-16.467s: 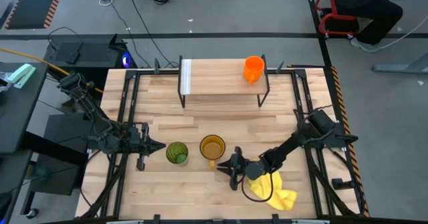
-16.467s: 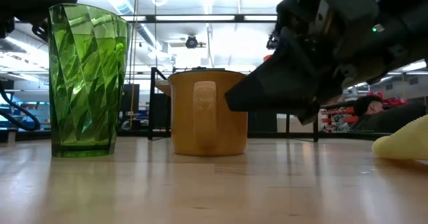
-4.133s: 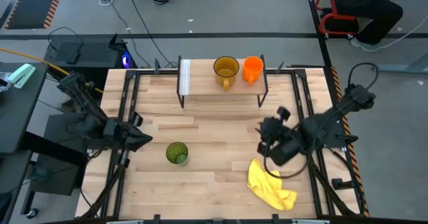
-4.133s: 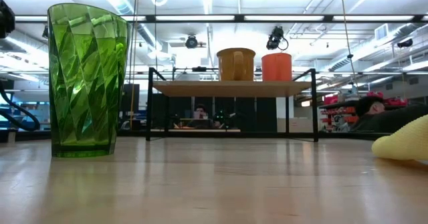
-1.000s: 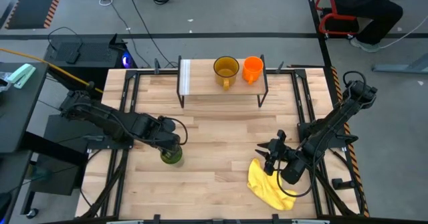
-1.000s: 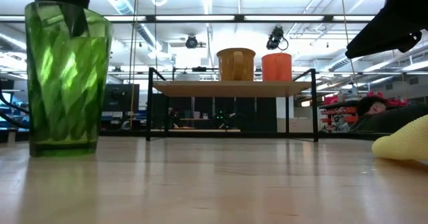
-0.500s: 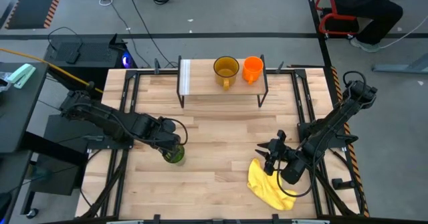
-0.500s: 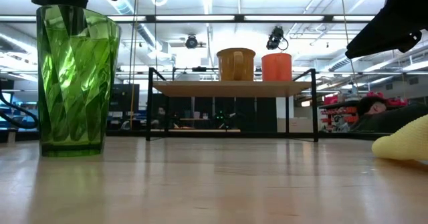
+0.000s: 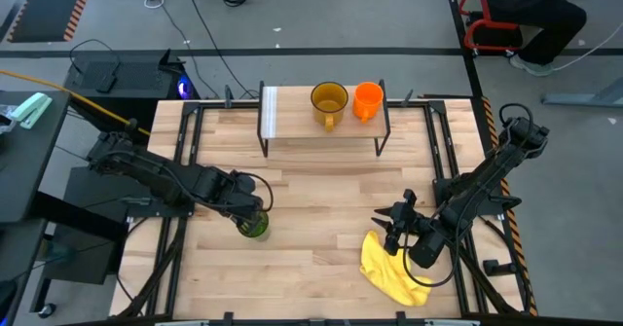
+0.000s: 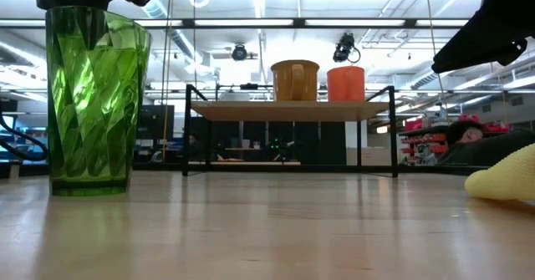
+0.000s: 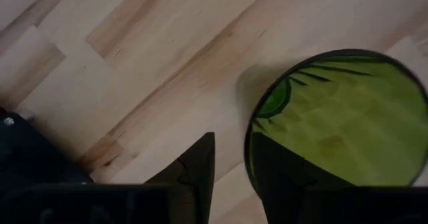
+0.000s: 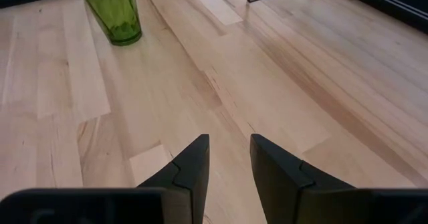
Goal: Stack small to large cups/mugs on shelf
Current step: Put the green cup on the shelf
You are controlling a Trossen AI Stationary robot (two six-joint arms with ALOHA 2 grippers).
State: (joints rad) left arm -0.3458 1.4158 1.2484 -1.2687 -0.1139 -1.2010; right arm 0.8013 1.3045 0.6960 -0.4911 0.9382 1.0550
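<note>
- Since the left gripper (image 11: 231,177) came down over the green tumbler (image 9: 254,225), its two fingers now straddle the rim, one finger (image 11: 194,174) outside the wall and the other dipping inside the mouth; the jaws are still part open around the wall, not yet pinching the glass.
- Seen from table height, the tumbler (image 10: 88,100) has slid a little sideways across the wood within the last second and then stopped; it stands upright with its base on the table (image 9: 321,195), so the grip seems yet to take hold and no lift has begun.
- Well apart from that work, the right gripper (image 12: 227,164) hovers low near the yellow cloth (image 9: 394,272) at the table's front right, fingers parted and holding nothing.
- Farther back, the shelf (image 9: 292,112) already carries the orange cup (image 9: 368,99) at its right end and the amber mug (image 9: 329,100) just beside it.
- My judgement: two of three vessels are placed in rising size order, and the tumbler is the last, bound for the free plank left of the mug.
- Held by one wall only, the tall glass could tip or swing when raised, so a slow lift seems wise.
</note>
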